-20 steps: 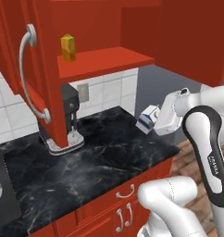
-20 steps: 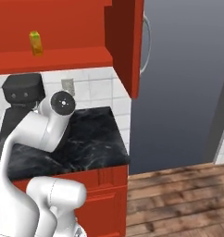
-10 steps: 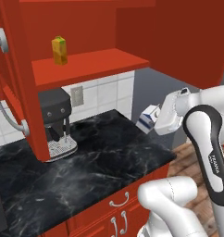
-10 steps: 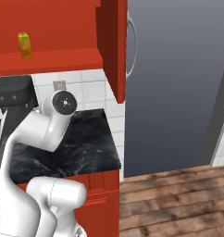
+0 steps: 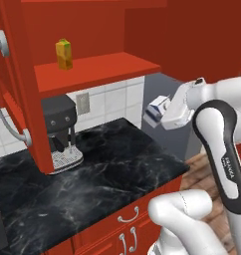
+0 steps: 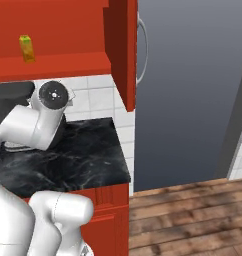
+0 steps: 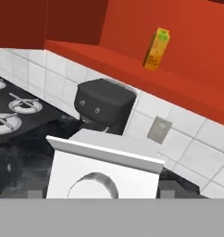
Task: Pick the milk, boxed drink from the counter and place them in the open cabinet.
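Left base view: the jaws [image 5: 158, 110] grip the milk [image 5: 155, 109] in the air, above the bench [image 5: 92, 174] edge; the boxed drink [image 5: 63, 54] stands on the open cabinet [image 5: 100, 67] shelf; right base view: boxed drink [image 6: 27, 48] on that shelf; hand view: milk [image 7: 102, 169] close up, coffee machine [image 7: 104, 104] behind.

Open cabinet [image 5: 97, 69], upper left of left base view: red all over, shelf incl., w/ silver curved handle at far left edge. Boxed drink [image 5: 63, 54] on it: orange-yellow, green top. Milk [image 5: 156, 110], mid-right: white carton w/ blue band. Counter [image 5: 102, 169], lower half: glossy black, white veining, red base cabs below. Coffee machine [image 5: 60, 119], left-centre: dark grey/black. Wall tiles [image 5: 117, 99]: white, grey grout. Floor [image 6: 193, 215], lower right of right base view: brown wood planks.
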Controlling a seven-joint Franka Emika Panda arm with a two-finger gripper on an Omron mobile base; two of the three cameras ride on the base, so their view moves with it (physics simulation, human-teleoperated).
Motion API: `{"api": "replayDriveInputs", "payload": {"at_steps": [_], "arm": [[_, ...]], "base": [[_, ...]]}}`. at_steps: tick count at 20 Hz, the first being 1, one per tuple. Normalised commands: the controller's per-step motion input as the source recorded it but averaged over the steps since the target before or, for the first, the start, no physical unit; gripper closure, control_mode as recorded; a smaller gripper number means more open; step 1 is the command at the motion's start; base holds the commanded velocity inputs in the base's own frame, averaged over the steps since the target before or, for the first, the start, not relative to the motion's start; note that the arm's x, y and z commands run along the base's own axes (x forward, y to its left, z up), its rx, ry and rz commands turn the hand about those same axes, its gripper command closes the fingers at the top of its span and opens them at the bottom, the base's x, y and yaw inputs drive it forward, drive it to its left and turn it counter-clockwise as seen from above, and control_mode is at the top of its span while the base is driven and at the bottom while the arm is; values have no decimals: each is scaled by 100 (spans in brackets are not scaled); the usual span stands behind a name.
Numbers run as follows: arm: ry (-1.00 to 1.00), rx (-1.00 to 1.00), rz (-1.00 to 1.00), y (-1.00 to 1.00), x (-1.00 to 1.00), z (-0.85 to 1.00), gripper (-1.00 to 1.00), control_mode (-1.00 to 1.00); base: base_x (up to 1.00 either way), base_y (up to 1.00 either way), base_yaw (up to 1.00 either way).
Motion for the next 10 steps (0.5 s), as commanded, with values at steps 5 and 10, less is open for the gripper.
{"api": "replayDriveInputs", "payload": {"at_steps": [5, 10], "arm": [[1, -2, -13, 40, 33, 70, 100, -100], [5, 1, -10, 18, 44, 35, 100, -100]], "base": [[0, 0, 0], [0, 0, 0]]}}
